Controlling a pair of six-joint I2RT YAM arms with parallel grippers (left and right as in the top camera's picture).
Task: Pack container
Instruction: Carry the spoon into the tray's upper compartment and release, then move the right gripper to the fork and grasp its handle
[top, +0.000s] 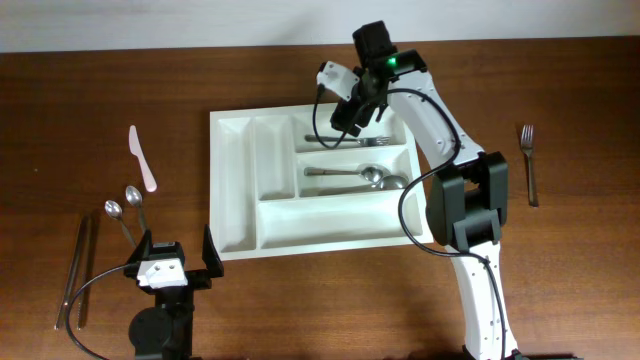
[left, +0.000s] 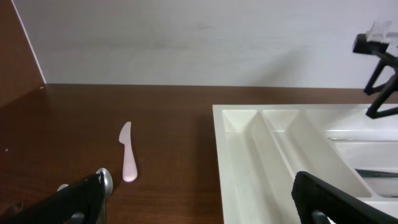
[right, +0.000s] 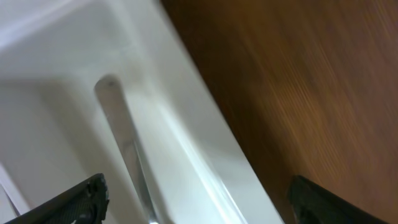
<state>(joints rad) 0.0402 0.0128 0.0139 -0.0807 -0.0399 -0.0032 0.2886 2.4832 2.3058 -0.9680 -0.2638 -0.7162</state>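
Note:
The container (top: 232, 200) is a large white cutlery tray in the middle of the table; it also shows in the left wrist view (left: 239, 162) and the right wrist view (right: 186, 124). Its top horizontal compartment holds a metal fork (top: 365, 141), the middle one two spoons (top: 350, 175). My right gripper (top: 352, 118) is open and empty above the top compartment, over a metal handle (right: 121, 143). My left gripper (top: 180, 262) is open and empty at the tray's front left corner.
A pink plastic knife (top: 141, 158) (left: 127, 158) lies left of the tray. Two metal spoons (top: 125, 205) and metal chopsticks (top: 75, 270) lie at the far left. A metal fork (top: 529, 165) lies at the right, beyond the right arm.

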